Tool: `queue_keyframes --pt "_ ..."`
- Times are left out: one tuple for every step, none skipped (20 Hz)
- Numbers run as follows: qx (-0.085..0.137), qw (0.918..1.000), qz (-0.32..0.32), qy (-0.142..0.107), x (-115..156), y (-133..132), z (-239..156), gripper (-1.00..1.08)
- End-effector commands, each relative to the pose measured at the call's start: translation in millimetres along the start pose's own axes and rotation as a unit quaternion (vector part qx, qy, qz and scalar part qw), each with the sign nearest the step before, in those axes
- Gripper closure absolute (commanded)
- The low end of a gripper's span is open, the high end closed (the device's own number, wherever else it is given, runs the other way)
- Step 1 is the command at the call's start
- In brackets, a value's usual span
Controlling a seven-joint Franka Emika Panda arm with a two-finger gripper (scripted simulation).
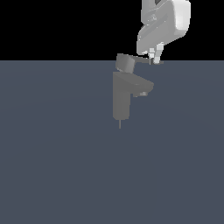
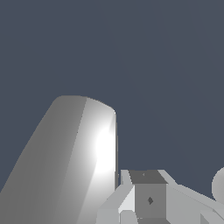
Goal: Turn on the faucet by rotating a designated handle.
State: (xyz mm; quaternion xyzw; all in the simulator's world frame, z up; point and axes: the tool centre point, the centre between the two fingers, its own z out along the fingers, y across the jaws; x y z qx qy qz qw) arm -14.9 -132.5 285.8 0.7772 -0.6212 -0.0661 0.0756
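The matte grey faucet [image 1: 121, 98] stands upright in the exterior view, its short angled spout [image 1: 142, 86] pointing to that view's right and a thin pin beneath the column. From the blocky cap [image 1: 124, 63] the thin flat handle [image 1: 146, 61] reaches toward the exterior view's right. My gripper [image 1: 154, 59] comes down from above onto the lever's outer end, its white fingers [image 1: 152, 53] close together and touching the lever. In the wrist view a broad rounded grey surface [image 2: 70, 162], seemingly the handle seen close up, lies beside my finger block [image 2: 148, 197].
A flat blue-grey floor [image 1: 52, 166] spreads around the faucet. My white arm [image 1: 168, 19] hangs over the exterior view's upper right, above the handle's tip.
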Motion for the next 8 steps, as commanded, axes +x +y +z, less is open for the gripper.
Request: queue_keyframes --pt "0.001 0.9999 0.012 0.001 20 0 1 1.08" --pt "0.001 0.9999 0.013 0.001 22 -1 1 1.08" --pt "0.001 0.9999 0.013 0.001 25 -3 1 1.08" --pt "0.001 0.9999 0.014 0.001 27 -5 1 1.08" --pt "0.001 0.9999 0.014 0.001 30 -7 1 1.08" --pt "0.002 0.9999 0.014 0.001 32 -8 0 1.08" --pt "0.002 0.9999 0.015 0.001 35 -10 0 1.08" --pt "0.002 0.9999 0.015 0.001 35 -10 0 1.08"
